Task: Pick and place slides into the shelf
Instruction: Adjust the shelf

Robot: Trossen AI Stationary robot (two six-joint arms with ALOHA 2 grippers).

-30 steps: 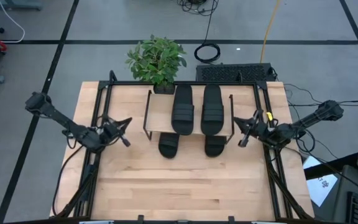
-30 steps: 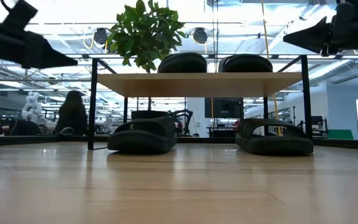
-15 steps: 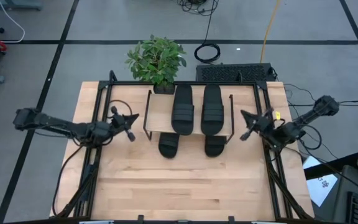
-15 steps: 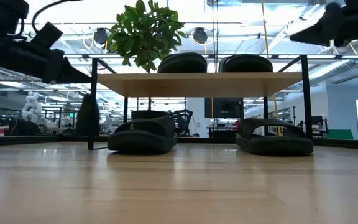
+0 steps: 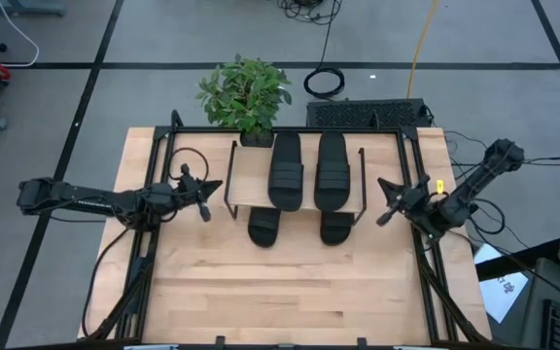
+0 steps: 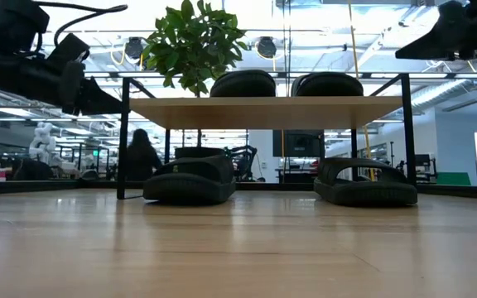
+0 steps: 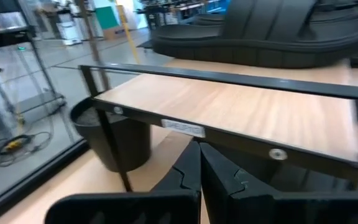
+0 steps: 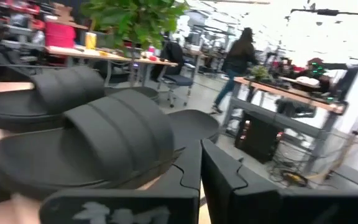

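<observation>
The shelf (image 5: 251, 180) stands at the table's far middle on its wire legs. Two black slides (image 5: 285, 170) (image 5: 332, 170) lie on its top board. Two more slides (image 5: 263, 226) (image 5: 335, 227) rest on the table under it, their ends sticking out toward the near edge. My left gripper (image 5: 212, 190) is shut and empty, in the air just left of the shelf, pointing at it. My right gripper (image 5: 382, 199) is shut and empty, in the air just right of the shelf. The left wrist view shows the board (image 7: 241, 112). The right wrist view shows the top slides (image 8: 92, 146).
A potted plant (image 5: 246, 97) stands at the far edge behind the shelf. Black rails (image 5: 154, 243) (image 5: 426, 262) run along the table's left and right sides. Bare wood (image 5: 280, 292) lies toward the near edge. A person (image 6: 142, 153) shows in the room beyond.
My left gripper has gone toward the shelf and a little down, its arm stretching out flatter toward the table's left. My right gripper has drawn slightly away from the shelf. The slides and the shelf have not moved.
</observation>
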